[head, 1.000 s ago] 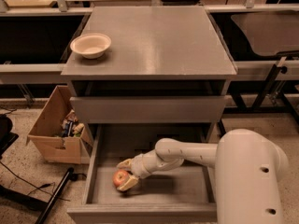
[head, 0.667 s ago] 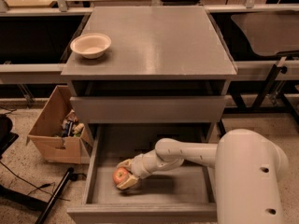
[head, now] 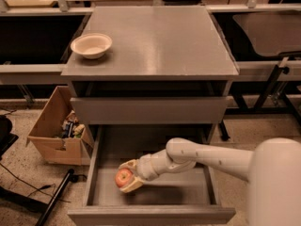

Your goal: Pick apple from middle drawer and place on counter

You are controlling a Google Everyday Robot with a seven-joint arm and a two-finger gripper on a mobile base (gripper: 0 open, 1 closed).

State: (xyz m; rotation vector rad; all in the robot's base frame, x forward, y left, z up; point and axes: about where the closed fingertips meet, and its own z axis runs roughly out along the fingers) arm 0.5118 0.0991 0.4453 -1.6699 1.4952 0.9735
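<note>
The small red-orange apple point(head: 123, 177) lies at the front left of the open grey middle drawer point(head: 188, 197). My gripper point(head: 128, 175) reaches in from the right on a white arm, and its pale fingers close around the apple, one above it and one below. The apple sits low, at or just above the drawer floor. The grey counter point(head: 160, 36) is the broad flat top of the cabinet, above the drawer.
A white bowl point(head: 91, 45) stands on the counter's left side. A brown cardboard box point(head: 54, 131) with clutter sits on the floor left of the cabinet. A closed drawer front point(head: 148, 109) overhangs the open drawer. Tan tabletops run along the back.
</note>
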